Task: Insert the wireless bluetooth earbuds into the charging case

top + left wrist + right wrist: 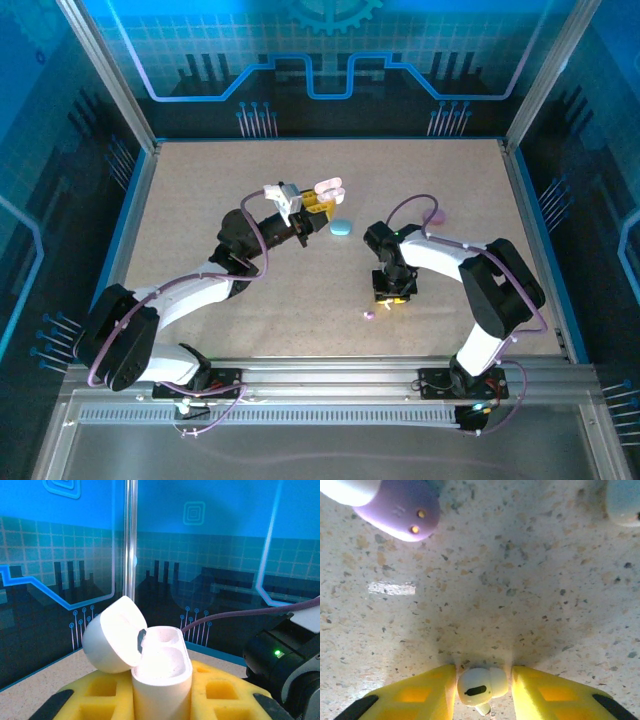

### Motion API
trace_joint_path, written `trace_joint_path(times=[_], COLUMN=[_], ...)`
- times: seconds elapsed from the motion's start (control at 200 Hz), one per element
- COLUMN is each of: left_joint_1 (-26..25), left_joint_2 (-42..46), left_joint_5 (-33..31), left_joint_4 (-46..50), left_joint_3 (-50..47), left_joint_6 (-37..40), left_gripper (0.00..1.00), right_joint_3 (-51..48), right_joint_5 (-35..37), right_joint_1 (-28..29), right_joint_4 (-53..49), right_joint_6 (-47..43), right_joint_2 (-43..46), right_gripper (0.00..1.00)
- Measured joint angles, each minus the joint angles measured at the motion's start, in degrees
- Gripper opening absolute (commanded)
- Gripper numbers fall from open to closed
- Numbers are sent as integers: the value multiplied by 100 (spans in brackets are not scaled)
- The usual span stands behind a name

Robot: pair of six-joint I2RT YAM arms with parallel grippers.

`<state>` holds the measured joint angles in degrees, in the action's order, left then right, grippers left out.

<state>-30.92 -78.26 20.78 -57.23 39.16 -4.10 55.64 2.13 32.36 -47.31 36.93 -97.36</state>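
Low over the tabletop (200, 180), a little right of its middle and toward the near edge, the right claw (482, 672) stands narrow. Its yellow fingers (420, 695) are part open around a white earbud (479, 686) at their very tips. That is not yet a hold on a small, round, glossy thing. An off-center or hasty close could let it squirt out or turn between the pads. A turned stem would then meet the socket at the wrong angle.

Just beyond the claw lie a purple earbud (402, 510) and a light blue piece (625, 502), both loose on the tabletop. A low sideways move could knock either one away toward an edge.

Farther out, near the middle of the tabletop, the left claw (162, 700) is clamped tight on the white charging case (162, 675) and holds it raised. Its lid (112, 637) is swung open to one side. The wells face upward but are narrow, so a small misalignment could leave the earbud perched on the rim, and it could then fall. A bump on the lid might also snap it shut.

A light blue case (342, 229) lies on the tabletop between the two arms. It would likely catch or deflect anything dropped during the transfer.
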Motion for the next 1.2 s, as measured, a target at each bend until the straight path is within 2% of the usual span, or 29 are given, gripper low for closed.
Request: trace_joint_path(times=[0.585, 0.991, 1.201], left_joint_1=[-2, -2, -2], left_joint_2=[0, 0, 0], left_joint_5=[0, 0, 0], left_joint_4=[2, 2, 2], left_joint_3=[0, 0, 0], left_joint_6=[-2, 0, -2], left_gripper=[20, 20, 20], right_joint_3=[9, 9, 9], right_joint_5=[197, 192, 173], right_joint_1=[87, 101, 101], right_joint_4=[197, 168, 173], right_joint_6=[-133, -140, -208], right_joint_2=[98, 103, 90], right_gripper=[35, 40, 37])
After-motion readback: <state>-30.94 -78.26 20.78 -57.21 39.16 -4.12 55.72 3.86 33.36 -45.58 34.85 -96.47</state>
